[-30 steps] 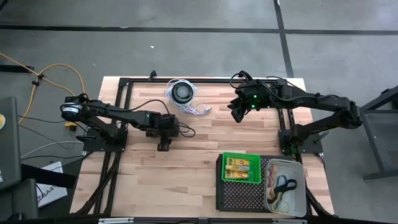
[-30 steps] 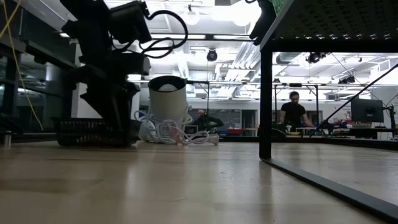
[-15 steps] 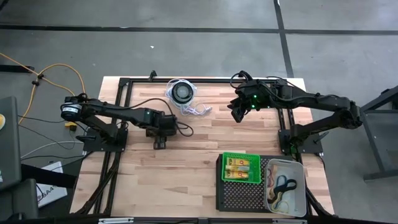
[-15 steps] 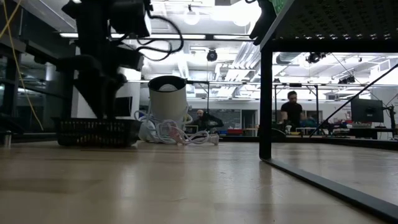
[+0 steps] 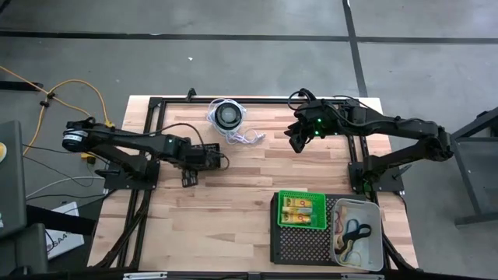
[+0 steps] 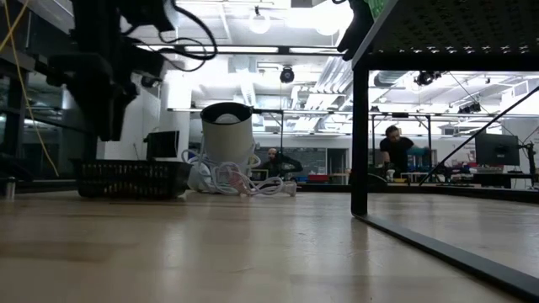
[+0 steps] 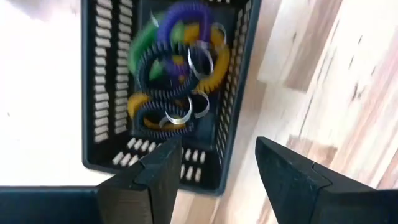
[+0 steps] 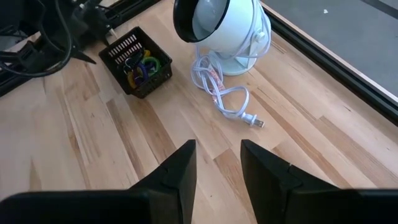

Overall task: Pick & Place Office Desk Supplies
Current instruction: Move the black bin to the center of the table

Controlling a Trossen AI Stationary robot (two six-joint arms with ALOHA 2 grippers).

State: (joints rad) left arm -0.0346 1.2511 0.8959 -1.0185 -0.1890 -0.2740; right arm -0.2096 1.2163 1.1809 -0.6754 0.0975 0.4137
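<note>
A small black mesh basket (image 7: 168, 93) stands on its bottom on the table, left of centre (image 5: 208, 158). It holds several coloured spiral coils (image 7: 177, 68) in green, purple, yellow and black, with metal rings. My left gripper (image 7: 217, 155) hangs open above the table beside the basket's corner, pointing steeply down, with nothing between its fingers; in the low view it is clear above the basket (image 6: 130, 178). My right gripper (image 8: 217, 155) is open and bare, raised over the table's far right (image 5: 297, 141).
A white lamp (image 5: 226, 115) with a loose white cord (image 5: 249, 138) stands at the far middle. At the near right a black perforated tray (image 5: 299, 249) carries a green bin (image 5: 302, 208) with yellow packets and a pale bin (image 5: 356, 233) with scissors.
My left gripper has risen from down at the basket to well above it. It has drawn back toward the table's left edge and tipped more steeply downward while rolling. The basket has stayed where it was.
</note>
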